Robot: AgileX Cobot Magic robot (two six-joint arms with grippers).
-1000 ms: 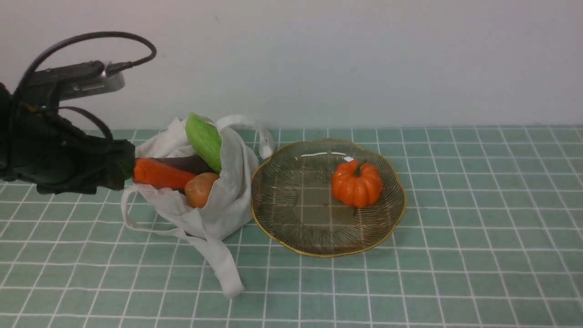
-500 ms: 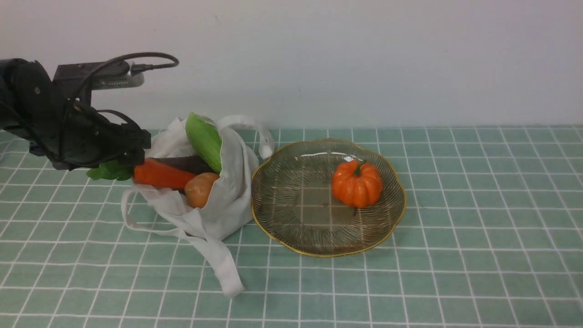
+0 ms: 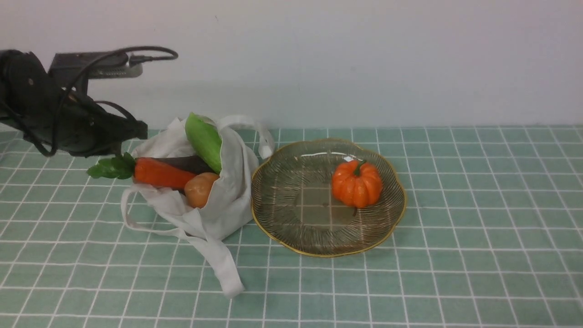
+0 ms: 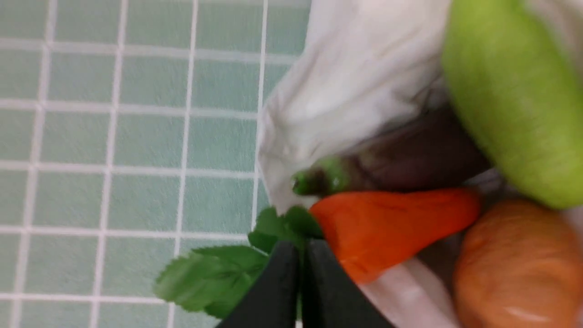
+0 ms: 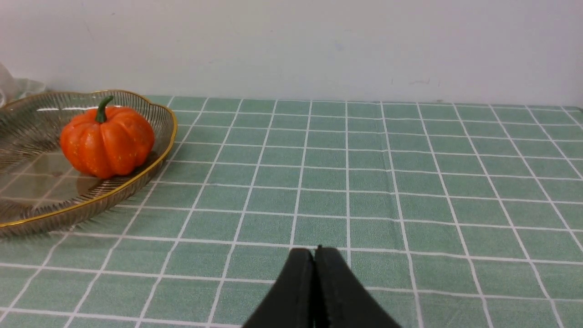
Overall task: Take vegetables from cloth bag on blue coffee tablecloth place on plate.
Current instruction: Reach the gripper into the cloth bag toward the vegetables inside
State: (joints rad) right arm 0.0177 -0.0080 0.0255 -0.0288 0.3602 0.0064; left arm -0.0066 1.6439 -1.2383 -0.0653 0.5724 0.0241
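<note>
So, the right gripper (image 5: pixel 314 251) is only caught in its own wrist view. Its black jaws are pressed together with nothing between them, at bottom centre of the frame over the blue coffee tablecloth (image 5: pixel 410 173). It isn't shown in the front view.

The green stem cap of the eggplant (image 4: pixel 410 159) is only made out in the left wrist view. There the left gripper (image 4: pixel 301 246) is also seen clenched shut, tips just beside the leafy top of the carrot (image 4: pixel 391 223). No grip on the leaves can be confirmed. In the front view that gripper is seen at the left, above the leaves and apart from them.

The carrot is laid roughly left-to-right across the front frame. Its leaves are pointed left out of the mouth of the cloth bag (image 3: pixel 227 200), and its narrow end is tucked inside. The gourd (image 3: pixel 205 141) is stuck up out of the bag, top tilted toward upper left. The potato (image 3: pixel 200 189) is wedged at the bag's front edge, under the carrot.

Only an orange pumpkin (image 3: pixel 357 183) is held on the plate (image 3: pixel 319 252), just right of the bag.
</note>
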